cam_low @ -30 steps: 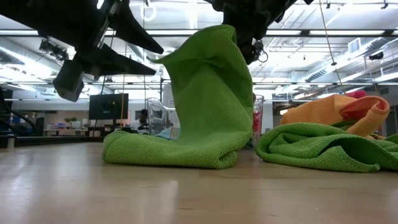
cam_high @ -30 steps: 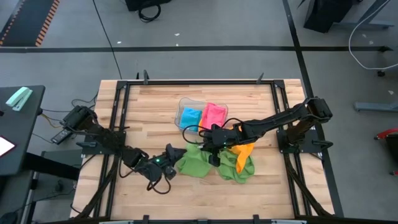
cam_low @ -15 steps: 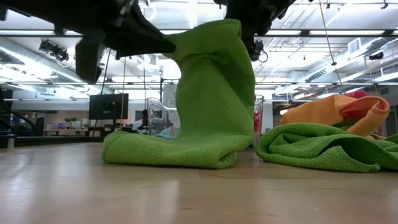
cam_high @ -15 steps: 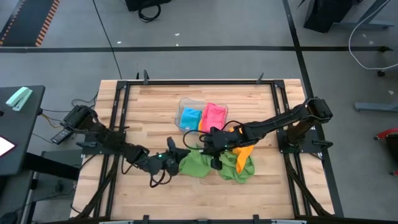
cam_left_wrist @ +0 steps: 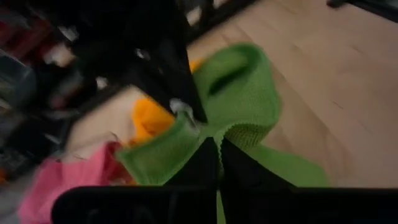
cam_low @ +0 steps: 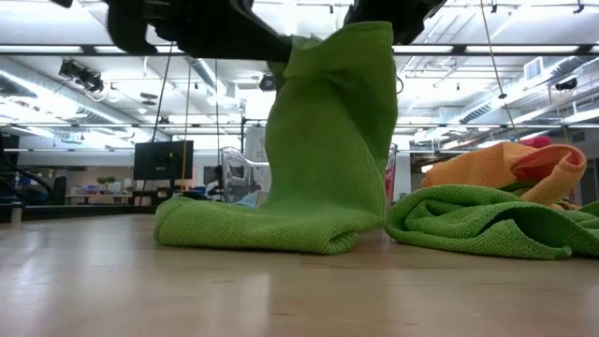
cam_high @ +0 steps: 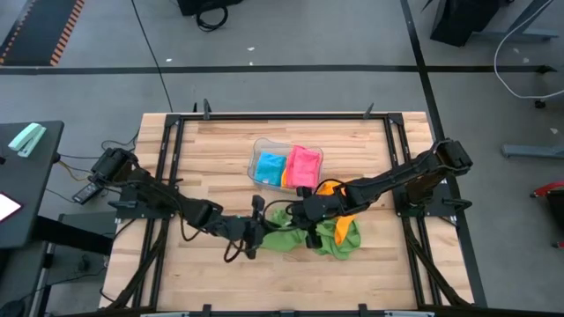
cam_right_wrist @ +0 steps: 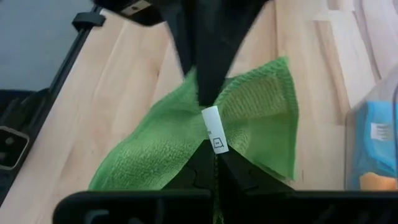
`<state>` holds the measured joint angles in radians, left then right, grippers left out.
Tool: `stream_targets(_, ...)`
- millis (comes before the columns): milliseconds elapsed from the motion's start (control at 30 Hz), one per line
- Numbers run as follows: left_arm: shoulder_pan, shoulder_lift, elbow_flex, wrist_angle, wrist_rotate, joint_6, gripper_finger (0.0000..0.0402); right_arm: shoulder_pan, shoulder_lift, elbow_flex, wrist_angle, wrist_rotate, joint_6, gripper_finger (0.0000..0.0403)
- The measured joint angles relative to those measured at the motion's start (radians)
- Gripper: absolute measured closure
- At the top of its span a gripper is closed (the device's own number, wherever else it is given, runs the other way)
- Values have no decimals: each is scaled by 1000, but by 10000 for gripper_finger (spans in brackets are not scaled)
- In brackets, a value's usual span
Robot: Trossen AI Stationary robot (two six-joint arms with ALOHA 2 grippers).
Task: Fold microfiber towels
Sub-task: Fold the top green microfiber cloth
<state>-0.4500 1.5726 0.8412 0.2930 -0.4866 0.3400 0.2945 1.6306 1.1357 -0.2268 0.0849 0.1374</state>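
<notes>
Left pincer (cam_high: 256, 231) clamped on green towel (cam_high: 280, 236), right pincer (cam_high: 300, 214) pinching same towel

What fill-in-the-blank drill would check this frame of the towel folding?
1. Both pincers, left and right, are shut on the ____ towel.
2. The lifted towel's lower end rests on the ____.
3. In the clear tray lie a blue towel and a ____ one.
4. The towel heaped by the second green towel is ____.

Missing words: green; table; pink; orange
</notes>
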Motion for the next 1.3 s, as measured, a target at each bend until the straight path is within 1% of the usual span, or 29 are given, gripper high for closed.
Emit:
stream_targets(67,0,0,22,-45,2,-52,390,12,0,0,0,1,-23,393)
stream_targets(133,0,0,34,-56,4,-95,377,18,0,0,0,17,-33,393)
stream_targets(267,0,0,36,-60,4,-102,358,19,0,0,-1,19,-44,393)
stream_targets(367,-3,0,36,-59,3,-114,360,18,0,0,-4,20,-46,393)
stream_targets(567,-10,0,36,-59,3,-112,378,18,0,0,-4,14,-59,393)
stream_targets(667,-9,0,36,-58,2,-112,379,18,0,0,-4,13,-63,393)
stream_targets(733,-8,0,36,-57,-2,-112,372,18,0,0,-4,11,-63,393)
stream_targets(833,-8,0,36,-35,-40,-108,347,18,9,1,-1,11,-64,393)
stream_targets(967,-13,0,37,-10,-78,-87,299,23,19,1,-3,8,-64,393)
stream_targets(1133,-12,0,37,-12,-88,-81,242,36,19,1,1,7,-75,393)
stream_targets(1300,-9,0,37,-10,-90,-75,203,39,19,1,5,7,-82,393)
